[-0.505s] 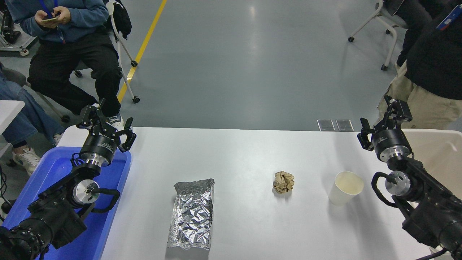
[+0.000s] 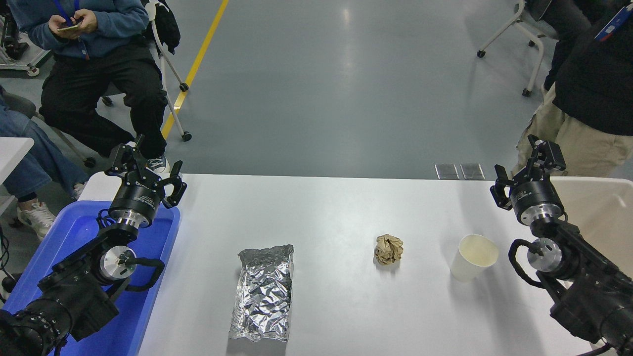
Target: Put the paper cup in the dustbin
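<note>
Item, paper cup [image 2: 473, 257]: upright on the table [image 2: 321, 217], near and left of your right gripper [image 2: 528, 165], whose jaws stand spread and empty. Dustbin [image 2: 601, 210]: just right of that gripper. Left gripper [image 2: 146, 170]: parked over the blue tray [image 2: 79, 232], jaws spread

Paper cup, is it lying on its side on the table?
No, the paper cup stands upright on the white table, open mouth up.
</note>
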